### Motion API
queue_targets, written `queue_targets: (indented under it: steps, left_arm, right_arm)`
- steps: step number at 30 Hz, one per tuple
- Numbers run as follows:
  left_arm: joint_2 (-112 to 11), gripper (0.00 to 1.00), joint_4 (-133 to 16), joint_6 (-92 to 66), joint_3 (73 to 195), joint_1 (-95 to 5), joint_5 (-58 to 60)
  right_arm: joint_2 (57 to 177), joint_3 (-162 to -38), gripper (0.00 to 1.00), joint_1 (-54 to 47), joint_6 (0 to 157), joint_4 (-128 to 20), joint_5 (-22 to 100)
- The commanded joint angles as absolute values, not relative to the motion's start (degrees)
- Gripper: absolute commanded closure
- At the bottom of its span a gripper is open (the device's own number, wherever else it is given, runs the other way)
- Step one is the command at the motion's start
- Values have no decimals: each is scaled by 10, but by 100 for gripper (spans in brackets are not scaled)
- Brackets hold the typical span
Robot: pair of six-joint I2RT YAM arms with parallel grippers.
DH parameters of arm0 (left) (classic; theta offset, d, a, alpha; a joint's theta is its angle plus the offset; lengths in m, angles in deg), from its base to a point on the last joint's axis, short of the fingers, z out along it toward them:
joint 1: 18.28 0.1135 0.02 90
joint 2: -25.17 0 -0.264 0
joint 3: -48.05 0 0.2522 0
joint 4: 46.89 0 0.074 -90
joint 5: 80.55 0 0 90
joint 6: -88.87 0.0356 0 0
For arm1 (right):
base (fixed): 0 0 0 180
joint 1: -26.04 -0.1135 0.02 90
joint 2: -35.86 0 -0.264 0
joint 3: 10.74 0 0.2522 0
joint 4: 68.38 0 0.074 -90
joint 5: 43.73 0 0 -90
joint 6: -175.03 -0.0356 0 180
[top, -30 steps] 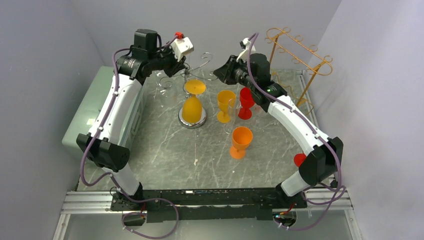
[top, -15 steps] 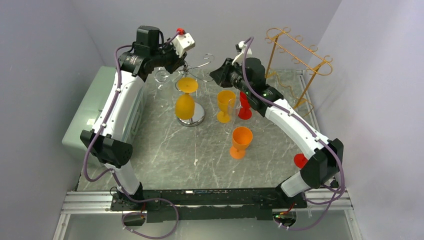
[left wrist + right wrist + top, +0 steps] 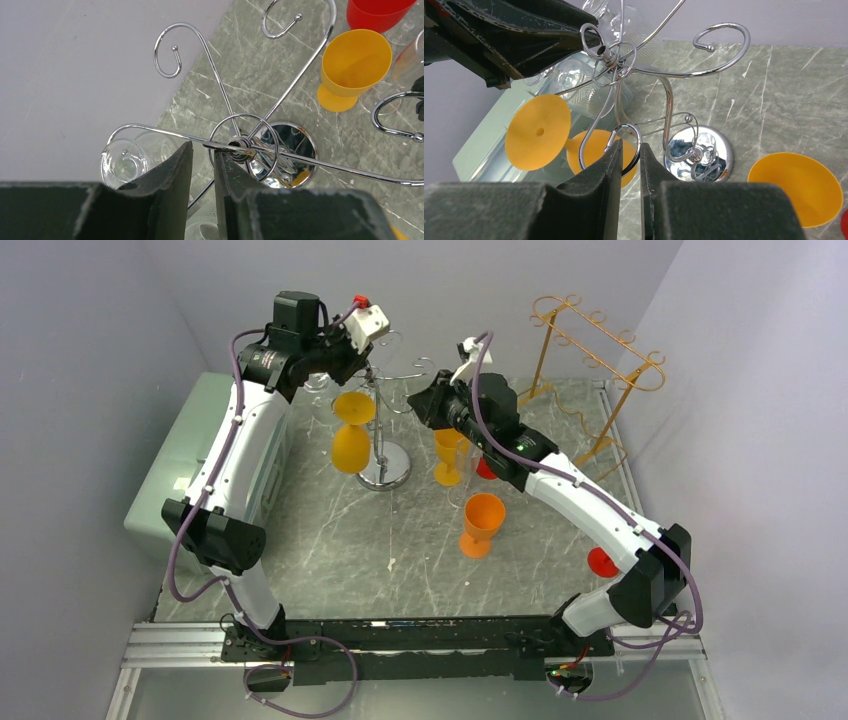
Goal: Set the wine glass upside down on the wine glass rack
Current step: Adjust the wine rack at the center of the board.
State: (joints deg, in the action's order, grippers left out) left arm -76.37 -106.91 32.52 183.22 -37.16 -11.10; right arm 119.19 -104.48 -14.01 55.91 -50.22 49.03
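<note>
Boxed in by bare lavender-grey walls, floored with veined stone.

Shows a back wall [image 3: 440, 280], a left wall [image 3: 70, 390] and a right wall [image 3: 760, 440], all plain, matt and the same pale lavender-grey, meeting in soft corners. Spreads between them a grey-green table top [image 3: 400, 550] streaked with thin white marble veins. Keeps a pale green box [image 3: 160, 480] with rounded edges between the left wall and the table top's left edge. Ends at the near side in a slotted silver aluminium rail [image 3: 180, 645], then a smooth grey strip [image 3: 440, 700] along the bottom. Lit softly and evenly, with only faint shadows on the stone.
</note>
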Motion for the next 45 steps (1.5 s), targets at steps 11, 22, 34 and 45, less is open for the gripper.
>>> queue_targets:
  steps: [11,22,34,45]
  left_arm:
    - [-743,72,-996,343,1819,-373,-112]
    - [-710,72,-1001,352,1790,-373,-119]
    - [-706,73,-1008,356,1791,-374,-120]
    - [-705,73,-1003,365,1783,-374,-114]
  right_arm:
    - [1168,-1059,59,-169,580,-460,479]
    - [1181,-1141,40,-47,596,-400,404]
    - [1287,-1225,40,-14,580,-427,364]
    - [1322,-1221,49,1,538,-487,354]
